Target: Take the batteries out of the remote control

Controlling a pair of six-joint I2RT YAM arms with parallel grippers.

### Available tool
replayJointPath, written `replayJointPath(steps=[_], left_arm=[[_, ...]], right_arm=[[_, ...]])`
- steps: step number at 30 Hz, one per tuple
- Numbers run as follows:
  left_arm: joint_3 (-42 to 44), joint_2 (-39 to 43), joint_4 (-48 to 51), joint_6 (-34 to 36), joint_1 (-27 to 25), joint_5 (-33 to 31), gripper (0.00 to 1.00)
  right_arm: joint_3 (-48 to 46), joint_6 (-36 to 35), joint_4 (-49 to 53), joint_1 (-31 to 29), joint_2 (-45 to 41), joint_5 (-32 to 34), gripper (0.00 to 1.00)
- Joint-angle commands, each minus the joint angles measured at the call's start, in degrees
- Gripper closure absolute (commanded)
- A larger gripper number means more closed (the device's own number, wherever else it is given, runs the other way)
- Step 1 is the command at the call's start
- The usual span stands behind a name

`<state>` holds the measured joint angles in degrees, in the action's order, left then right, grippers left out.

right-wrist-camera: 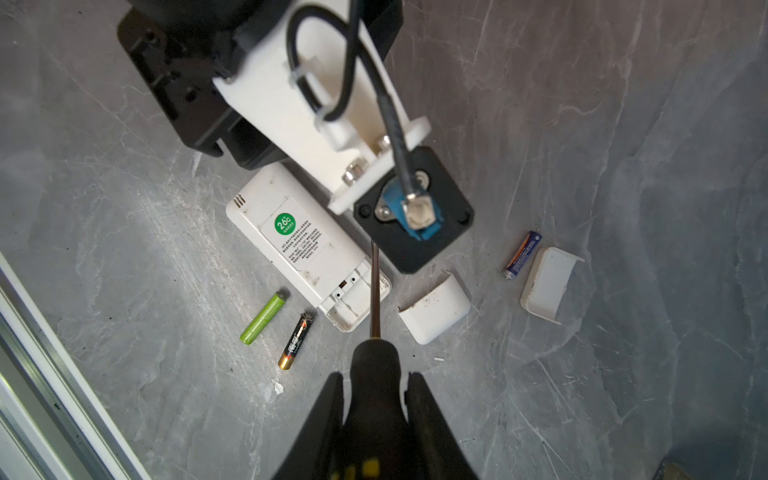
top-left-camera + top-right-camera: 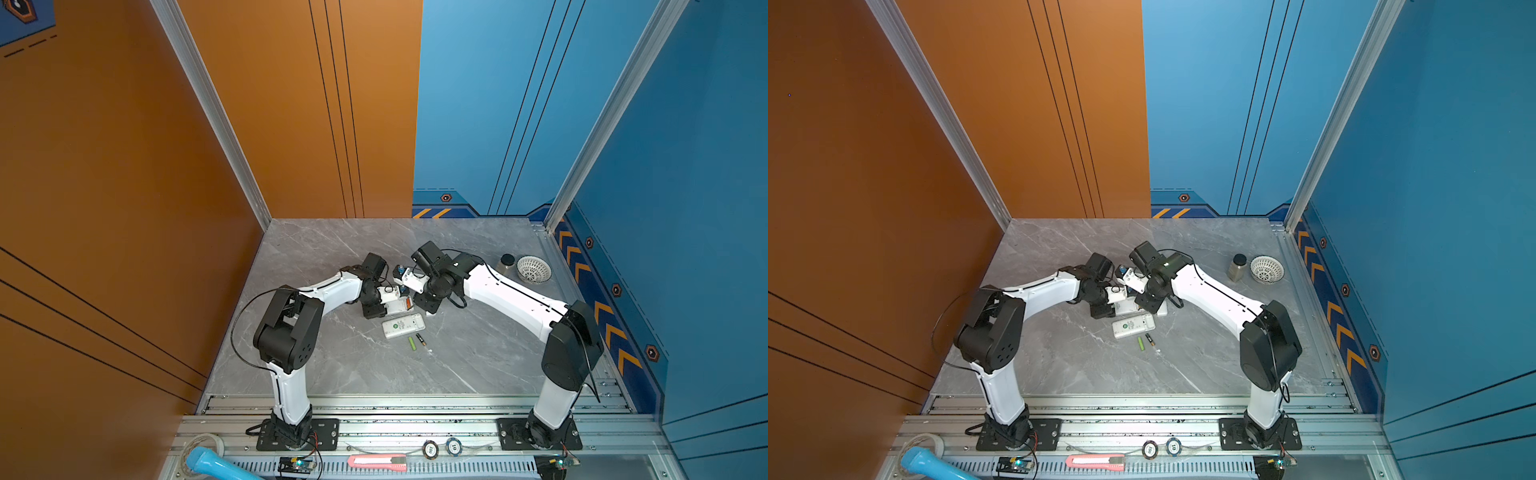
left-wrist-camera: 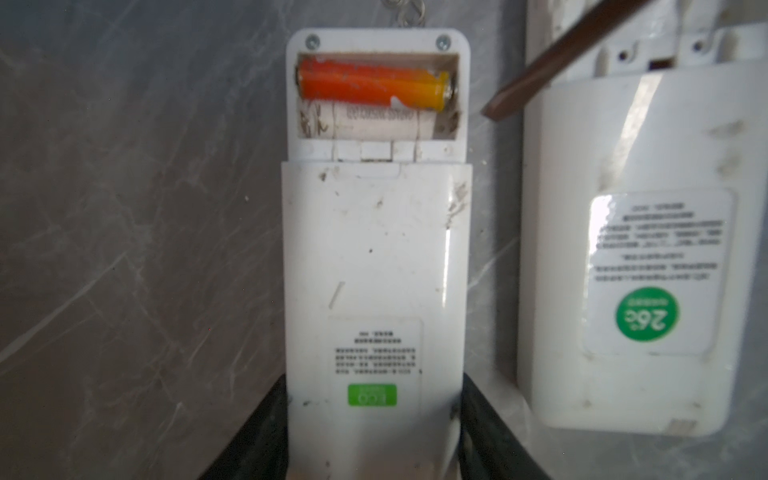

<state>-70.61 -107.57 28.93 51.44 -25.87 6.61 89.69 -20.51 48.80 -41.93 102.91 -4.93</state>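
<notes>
My left gripper (image 3: pixel 374 436) is shut on the lower end of a white remote control (image 3: pixel 374 249), which lies face down on the table. Its open compartment holds a red-orange battery (image 3: pixel 370 85) above an empty slot. My right gripper (image 1: pixel 376 382) is shut on a black-and-yellow screwdriver (image 1: pixel 376 291), whose tip (image 3: pixel 540 75) hovers just beside that compartment. A lime green battery (image 1: pixel 264 318) and a black one with a gold end (image 1: pixel 296 340) lie loose by a second remote (image 1: pixel 299 245). A dark battery (image 1: pixel 523 254) lies farther off.
Two loose white covers (image 1: pixel 434 309) (image 1: pixel 548 284) rest on the marble. A small jar (image 2: pixel 507 266) and a white basket (image 2: pixel 534 269) stand at the back right. A pink utility knife (image 2: pixel 376 461) lies on the front rail.
</notes>
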Motion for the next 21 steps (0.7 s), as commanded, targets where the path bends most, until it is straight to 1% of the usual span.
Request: replayJointPath(steps=[1, 7, 21], left_arm=[[-0.8, 0.6, 1.2, -0.4, 0.3, -0.3, 1.0], [-0.8, 0.6, 1.2, -0.5, 0.3, -0.4, 1.0], [-1.1, 0.4, 1.2, -0.7, 0.3, -0.2, 1.0]], right_arm=[[0.2, 1.3, -0.7, -0.1, -0.9, -0.6, 1.0], [0.0, 1.7, -0.7, 0.4, -1.2, 1.0, 1.0], [0.8, 3.4, -0.5, 1.2, 0.1, 2.3, 1.0]])
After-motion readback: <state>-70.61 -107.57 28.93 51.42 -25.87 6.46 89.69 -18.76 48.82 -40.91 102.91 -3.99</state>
